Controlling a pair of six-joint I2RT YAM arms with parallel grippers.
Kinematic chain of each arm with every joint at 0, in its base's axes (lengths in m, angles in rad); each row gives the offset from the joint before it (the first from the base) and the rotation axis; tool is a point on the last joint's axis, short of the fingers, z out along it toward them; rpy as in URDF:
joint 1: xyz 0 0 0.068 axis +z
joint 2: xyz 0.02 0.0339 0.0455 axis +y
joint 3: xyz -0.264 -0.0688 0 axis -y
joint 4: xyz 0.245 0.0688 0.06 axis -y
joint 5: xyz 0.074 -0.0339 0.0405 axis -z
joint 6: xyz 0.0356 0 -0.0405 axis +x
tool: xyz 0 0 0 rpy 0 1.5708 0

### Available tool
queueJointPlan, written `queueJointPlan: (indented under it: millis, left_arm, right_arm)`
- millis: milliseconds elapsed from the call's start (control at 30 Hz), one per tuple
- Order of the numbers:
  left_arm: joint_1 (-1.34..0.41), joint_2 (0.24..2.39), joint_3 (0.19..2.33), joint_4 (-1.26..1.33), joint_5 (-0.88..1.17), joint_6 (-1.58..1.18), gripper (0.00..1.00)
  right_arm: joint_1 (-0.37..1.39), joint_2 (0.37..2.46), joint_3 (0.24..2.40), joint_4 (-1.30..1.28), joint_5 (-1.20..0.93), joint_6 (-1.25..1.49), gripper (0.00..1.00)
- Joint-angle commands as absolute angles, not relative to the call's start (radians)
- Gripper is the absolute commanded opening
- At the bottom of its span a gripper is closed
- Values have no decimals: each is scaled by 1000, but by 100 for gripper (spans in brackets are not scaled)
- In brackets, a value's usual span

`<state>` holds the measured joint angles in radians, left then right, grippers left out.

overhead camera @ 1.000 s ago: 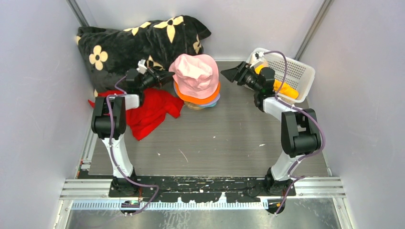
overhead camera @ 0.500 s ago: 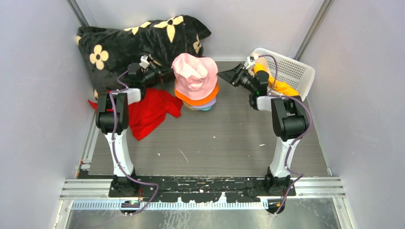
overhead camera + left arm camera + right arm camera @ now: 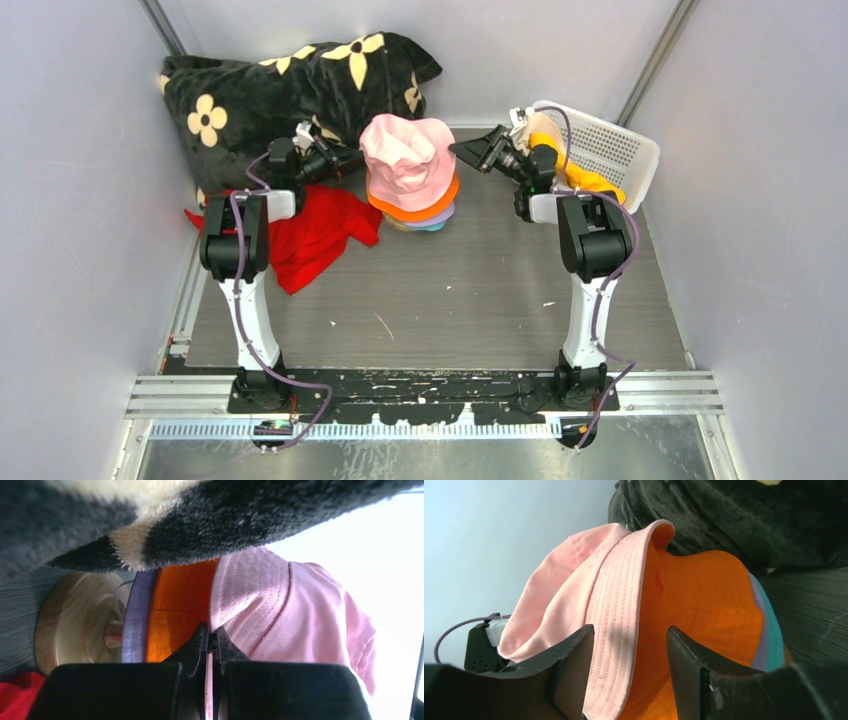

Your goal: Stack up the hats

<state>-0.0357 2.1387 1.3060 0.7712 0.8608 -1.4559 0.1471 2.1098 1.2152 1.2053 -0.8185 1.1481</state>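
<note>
A yellow hat [image 3: 592, 183] lay in the far-right white basket [image 3: 628, 143], the left tool [image 3: 209, 634] clamped the pink hat [image 3: 408, 157]'s brim, and the right tool [image 3: 629, 631] was open around its brim.

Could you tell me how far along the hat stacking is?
Done: teal hat, lavender hat and orange hat stacked on the wooden stand. In hand: pink hat on top, brim pinched by the left gripper, right gripper open around its brim. Remaining: yellow hat in the white basket.
</note>
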Motion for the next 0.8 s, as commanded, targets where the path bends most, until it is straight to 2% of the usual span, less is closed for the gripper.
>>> queueJointPlan:
  millis: [0, 167, 267, 300, 333, 600, 767]
  left_arm:
    - [-42, 2087, 1282, 773, 901, -1462, 0]
    - [-43, 2073, 1262, 784, 905, -1461, 0]
    - [-44, 2063, 1241, 800, 907, -1465, 0]
    - [-43, 2059, 1230, 809, 907, -1469, 0]
    - [-43, 2055, 1217, 822, 907, -1479, 0]
    - [-41, 2074, 1074, 1118, 898, -1657, 0]
    - [-42, 2127, 1063, 1285, 896, -1768, 0]
  right_arm:
    - [171, 2137, 1291, 1300, -856, 1202, 58]
    - [175, 2173, 1320, 1359, -865, 1264, 45]
    - [173, 2183, 1317, 1383, -862, 1289, 18]
    - [172, 2182, 1311, 1388, -854, 1293, 5]
    - [169, 2180, 1300, 1394, -845, 1298, 2]
    - [110, 2170, 1200, 1404, -812, 1294, 1]
    - [104, 2184, 1167, 1392, -810, 1264, 1]
